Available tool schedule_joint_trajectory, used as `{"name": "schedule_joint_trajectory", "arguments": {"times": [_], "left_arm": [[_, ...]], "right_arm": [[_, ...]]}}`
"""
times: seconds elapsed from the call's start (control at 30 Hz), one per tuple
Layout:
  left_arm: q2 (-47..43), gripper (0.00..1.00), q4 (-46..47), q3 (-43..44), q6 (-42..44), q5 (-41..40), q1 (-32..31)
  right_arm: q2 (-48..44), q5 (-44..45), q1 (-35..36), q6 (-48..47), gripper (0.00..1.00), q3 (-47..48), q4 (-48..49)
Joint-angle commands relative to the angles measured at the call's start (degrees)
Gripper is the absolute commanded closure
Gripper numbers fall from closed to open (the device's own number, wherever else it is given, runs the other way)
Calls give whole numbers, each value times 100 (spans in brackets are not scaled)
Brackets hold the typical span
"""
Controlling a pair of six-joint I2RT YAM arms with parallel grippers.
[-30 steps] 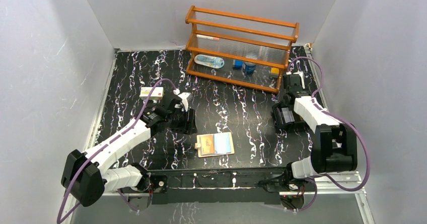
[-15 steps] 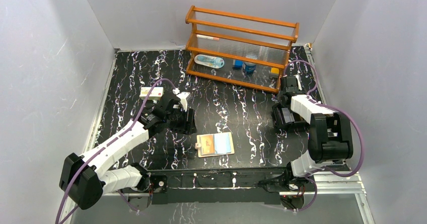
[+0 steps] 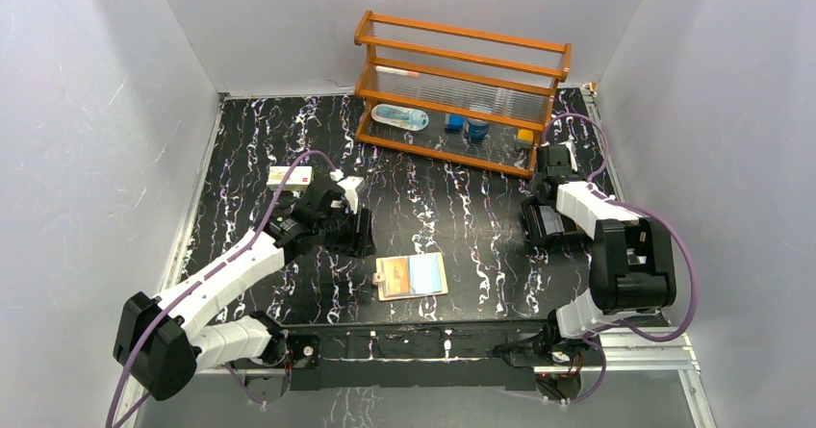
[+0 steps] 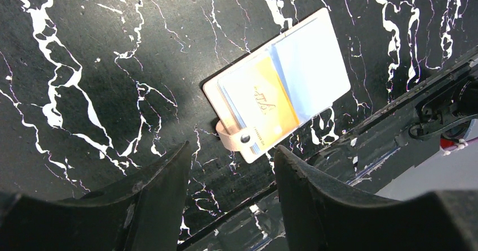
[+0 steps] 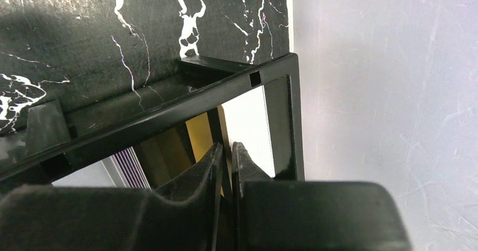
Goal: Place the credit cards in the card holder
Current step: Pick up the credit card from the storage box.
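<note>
A tan wallet (image 3: 412, 276) lies open near the table's front edge, also in the left wrist view (image 4: 225, 101). On it lie the yellowish credit card (image 4: 266, 101) and the light blue credit card (image 4: 311, 64), side by side. My left gripper (image 3: 356, 231) hangs open and empty just left of and behind the wallet, its jaws (image 4: 231, 149) wide apart. The black frame-like card holder (image 3: 545, 224) stands at the right. My right gripper (image 5: 227, 145) is at it, jaws closing on a thin tan-edged piece inside the holder (image 5: 270, 73).
A wooden rack (image 3: 462, 62) with a few small blue items stands at the back. A small white box (image 3: 290, 177) lies behind the left arm. White walls close in on both sides; the right wall (image 5: 394, 65) is next to the holder.
The right gripper has nearly closed while it stayed at the holder. The left arm and the wallet with cards have hardly moved.
</note>
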Motion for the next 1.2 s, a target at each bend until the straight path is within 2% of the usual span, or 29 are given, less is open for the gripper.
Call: {"name": "schedule_joint_trajectory", "arguments": {"times": [0.0,0.3,0.4,0.6,0.73,0.8,0.9,1.0,1.17], "left_arm": [[-187,45,-81,-3,90,10,10],[-154,45,-83,-10,-86,76,8],[-193,44,-39,-48,-174,126,9],[-292,44,-79,68,-459,503,8],[-509,44,-52,226,-977,902,5],[-655,44,114,286,-1306,1138,10],[-935,45,473,354,-1898,1484,10],[-1186,46,892,362,-2430,1651,10],[-1594,51,1735,182,-3190,1725,10]], "right_arm": [[-340,19,-23,42,86,184,-31],[-641,-601,22,511,100,799,-1230],[-903,-981,36,669,100,1005,-1632],[-1434,-2270,43,1229,100,1383,-2111],[-1875,-3671,52,1752,100,1537,-2069],[-2162,-4538,61,2099,100,1438,-1806],[-2745,-5800,79,2942,100,949,-925],[-3128,-6688,93,3738,100,304,-85],[-3730,-7863,442,5586,100,-868,2134]]}}
